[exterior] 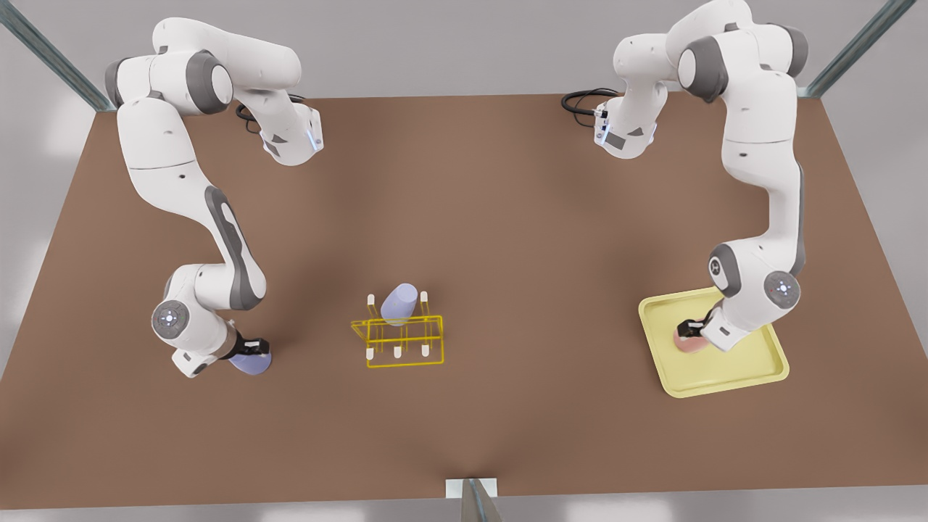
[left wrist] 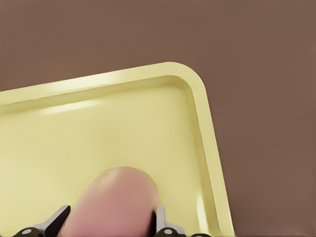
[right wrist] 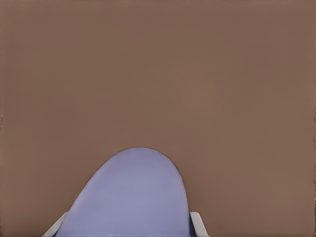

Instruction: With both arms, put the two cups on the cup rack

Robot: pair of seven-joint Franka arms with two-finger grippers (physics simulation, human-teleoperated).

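The pink cup (exterior: 687, 338) sits on the yellow tray (exterior: 754, 377), my left gripper (exterior: 694, 328) clamped on it. The lavender cup (exterior: 251, 361) lies over the brown table (exterior: 507, 217), clamped in my right gripper (exterior: 250, 348). Another lavender cup (exterior: 399, 302) leans tilted on the cup rack (exterior: 403, 341).

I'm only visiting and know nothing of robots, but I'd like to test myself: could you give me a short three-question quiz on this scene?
1. True or false: a lavender cup already sits on the yellow cup rack.
2. The left pincer grips the pink cup over: A) bare table, B) the pale-yellow tray, C) the rack?
3. Fill in: the right pincer is closed on a ___ cup.

Key: 1 true; 2 B; 3 lavender.
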